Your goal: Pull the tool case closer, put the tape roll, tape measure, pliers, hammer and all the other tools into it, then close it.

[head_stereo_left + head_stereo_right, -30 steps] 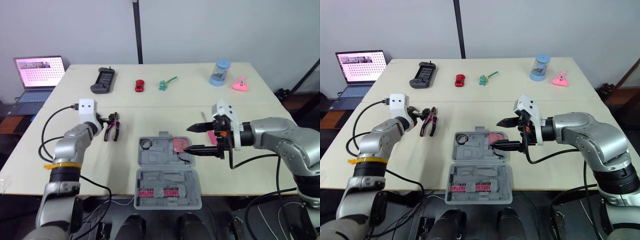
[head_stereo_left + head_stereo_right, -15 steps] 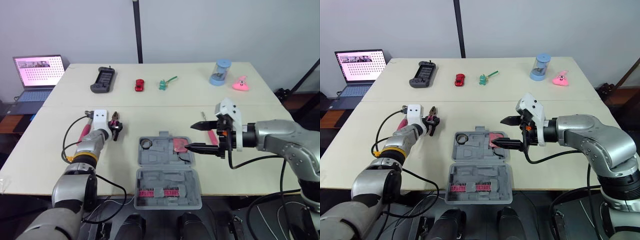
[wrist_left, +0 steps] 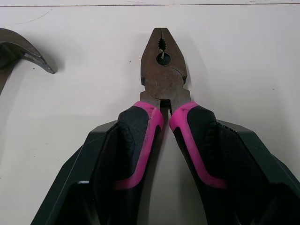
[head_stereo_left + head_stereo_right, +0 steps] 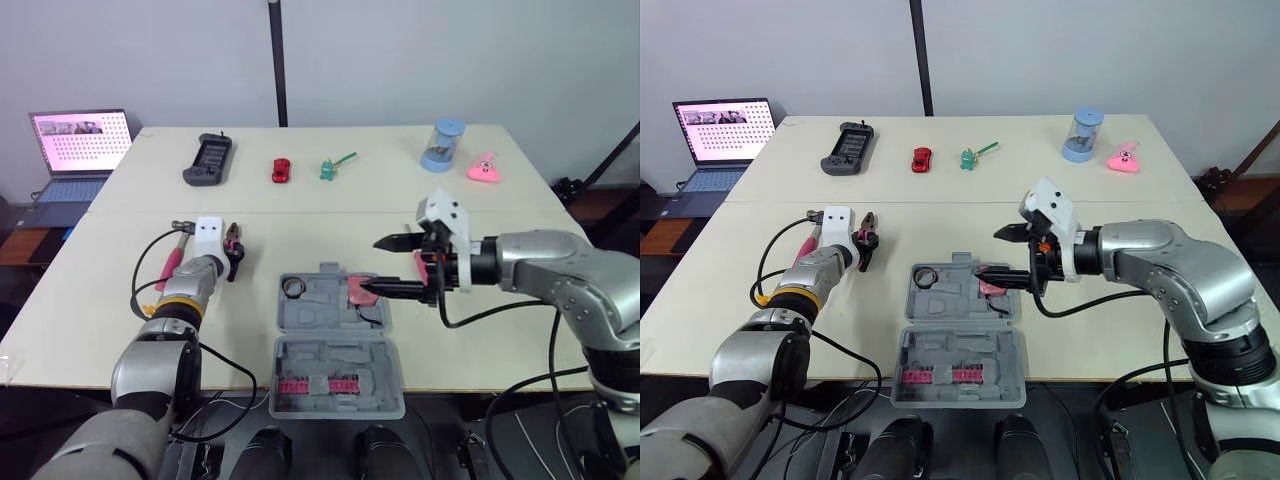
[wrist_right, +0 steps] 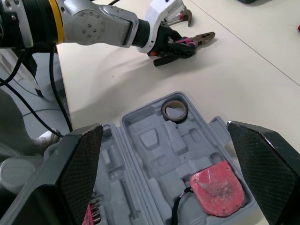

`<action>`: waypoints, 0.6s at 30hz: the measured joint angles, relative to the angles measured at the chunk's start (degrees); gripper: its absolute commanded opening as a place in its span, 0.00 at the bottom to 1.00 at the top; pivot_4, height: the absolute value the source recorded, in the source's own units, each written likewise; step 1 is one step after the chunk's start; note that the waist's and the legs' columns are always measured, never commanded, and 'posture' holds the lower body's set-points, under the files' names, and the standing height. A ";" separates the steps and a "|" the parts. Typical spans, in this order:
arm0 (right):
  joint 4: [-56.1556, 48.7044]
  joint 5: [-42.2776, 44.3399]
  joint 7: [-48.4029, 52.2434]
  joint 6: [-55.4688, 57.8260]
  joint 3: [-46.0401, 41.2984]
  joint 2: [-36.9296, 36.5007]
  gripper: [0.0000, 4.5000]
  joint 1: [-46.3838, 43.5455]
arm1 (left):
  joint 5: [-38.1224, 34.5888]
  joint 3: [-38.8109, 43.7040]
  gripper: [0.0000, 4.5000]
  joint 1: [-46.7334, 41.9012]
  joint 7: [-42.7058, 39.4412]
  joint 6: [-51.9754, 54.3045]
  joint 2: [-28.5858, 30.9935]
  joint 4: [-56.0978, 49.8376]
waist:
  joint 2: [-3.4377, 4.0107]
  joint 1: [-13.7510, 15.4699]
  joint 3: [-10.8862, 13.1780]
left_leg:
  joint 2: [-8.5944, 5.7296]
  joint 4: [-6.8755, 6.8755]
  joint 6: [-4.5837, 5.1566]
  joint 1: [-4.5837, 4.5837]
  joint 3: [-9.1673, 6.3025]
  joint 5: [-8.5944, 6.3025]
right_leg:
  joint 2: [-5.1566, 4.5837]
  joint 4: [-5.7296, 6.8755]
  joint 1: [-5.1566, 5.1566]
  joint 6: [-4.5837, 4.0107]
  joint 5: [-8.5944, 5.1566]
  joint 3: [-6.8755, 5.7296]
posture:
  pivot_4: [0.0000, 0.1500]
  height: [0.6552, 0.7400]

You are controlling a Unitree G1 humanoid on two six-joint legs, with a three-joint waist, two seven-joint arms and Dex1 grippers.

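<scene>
Pink-handled pliers (image 3: 164, 79) in left pincer (image 3: 166, 125); wrist view — hammer (image 3: 26, 54) claw nearby.

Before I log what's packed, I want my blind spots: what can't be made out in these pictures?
Hammer: the left arm covers part of it in the eye views; the left wrist view's edge cuts off all but the claw.
Pliers: handle ends hidden by fingers of the left pincer, left wrist view.
Pink tool behind the right pincer, left eye view: type unclear.
Pink row in the case, eye views: too small to identify.
</scene>
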 measured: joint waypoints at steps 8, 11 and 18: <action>0.91 -1.32 1.92 -1.49 1.02 -0.18 1.00 -0.16 | -2.71 0.31 0.57 3.16 -13.06 2.60 1.65 -8.79 | -0.02 -0.18 0.02 | 0.02 0.02 -0.10 -0.25 -0.01 0.06 | 0.02 0.01 -0.23 0.00 0.00 0.00 | 1.00 0.22; 1.02 -2.21 3.86 -3.27 1.49 -0.71 1.00 -0.38 | -4.27 -2.01 0.57 6.77 -22.09 6.00 3.69 -20.69 | -0.02 -0.34 0.02 | 0.05 0.04 -0.42 -0.44 -0.04 0.24 | 0.02 0.01 -0.39 -0.01 0.01 0.00 | 1.00 0.22; 5.43 -6.79 11.75 -12.61 4.09 -1.49 1.00 -2.68 | -10.39 -13.84 0.57 22.92 -50.10 12.51 18.17 -61.76 | 0.04 -0.85 0.01 | 0.22 -0.01 -0.53 -0.51 -0.07 0.30 | -0.02 -0.01 -0.43 -0.04 0.02 0.04 | 1.00 0.22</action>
